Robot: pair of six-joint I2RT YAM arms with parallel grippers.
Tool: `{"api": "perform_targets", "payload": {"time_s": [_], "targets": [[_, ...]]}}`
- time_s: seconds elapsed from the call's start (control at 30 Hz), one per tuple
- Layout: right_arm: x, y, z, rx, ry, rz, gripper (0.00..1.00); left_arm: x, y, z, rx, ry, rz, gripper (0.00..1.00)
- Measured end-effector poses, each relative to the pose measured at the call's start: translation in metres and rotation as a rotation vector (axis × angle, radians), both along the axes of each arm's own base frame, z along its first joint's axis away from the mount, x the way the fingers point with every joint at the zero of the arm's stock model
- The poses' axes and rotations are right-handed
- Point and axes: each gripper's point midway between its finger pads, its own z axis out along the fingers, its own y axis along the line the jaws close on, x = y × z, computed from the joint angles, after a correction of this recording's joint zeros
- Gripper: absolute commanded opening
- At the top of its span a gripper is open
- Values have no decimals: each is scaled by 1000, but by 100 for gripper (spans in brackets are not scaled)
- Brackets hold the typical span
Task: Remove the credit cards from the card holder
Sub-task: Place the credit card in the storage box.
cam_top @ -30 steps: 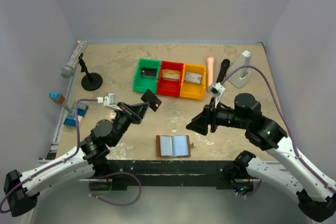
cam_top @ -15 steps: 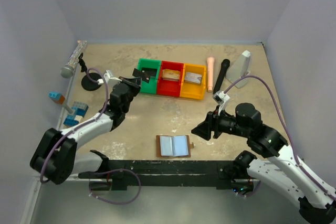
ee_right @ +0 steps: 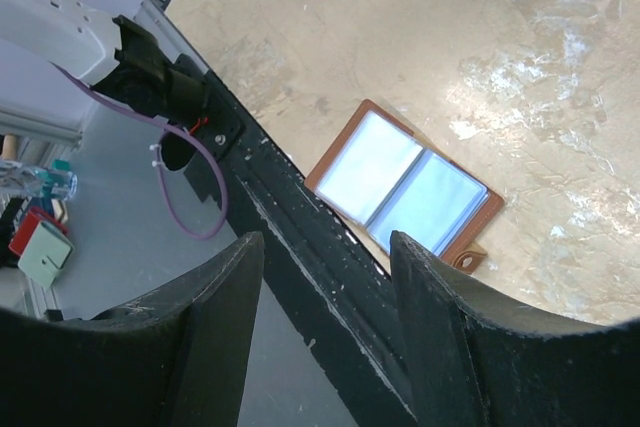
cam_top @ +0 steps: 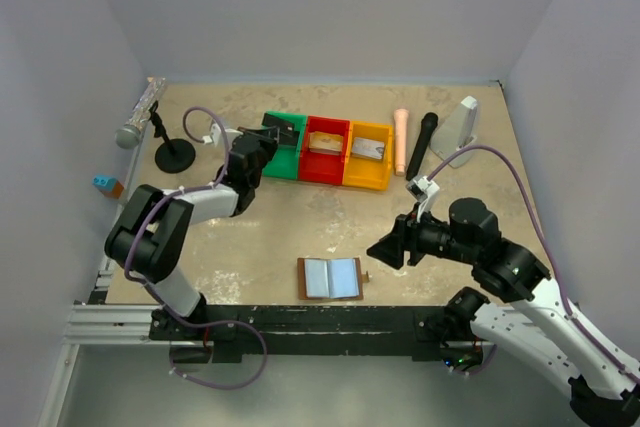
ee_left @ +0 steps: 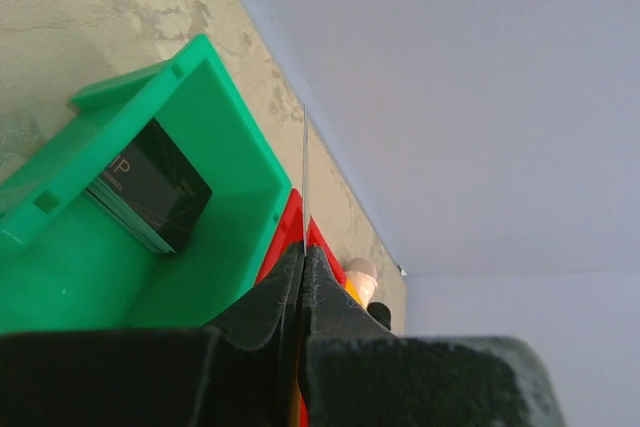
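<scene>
Above the green bin [ee_left: 130,87], the credit card [ee_left: 304,177] I'm carrying shows only as a hairline edge in the left wrist view, pinched at its lower end by the tightly closed left gripper [ee_left: 303,259]. I judge it light, stiff and slick, best gripped across its flat faces near an edge. A dark card [ee_left: 150,187] lies in that bin, and the right wrist view adds the card holder [ee_right: 405,192] spread open by the table's near edge, under the right gripper [ee_right: 325,242], jaws apart and empty.
</scene>
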Motion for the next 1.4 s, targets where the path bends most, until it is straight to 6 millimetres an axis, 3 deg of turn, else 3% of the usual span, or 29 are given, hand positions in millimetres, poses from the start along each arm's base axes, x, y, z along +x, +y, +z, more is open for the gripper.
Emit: {"api": "perform_targets", "payload": {"time_s": [0.27, 0.5, 0.93, 1.4], "targets": [[2, -1, -4, -12, 1, -14, 57, 18, -2, -27, -30, 32, 10, 0], [3, -3, -12, -26, 16, -22, 57, 27, -2, -33, -38, 41, 19, 0], [4, -5, -16, -45, 27, -38, 57, 34, -2, -68, -25, 119, 44, 0], [6, -4, -23, -66, 50, -38, 58, 49, -7, -80, -7, 182, 56, 0]]}}
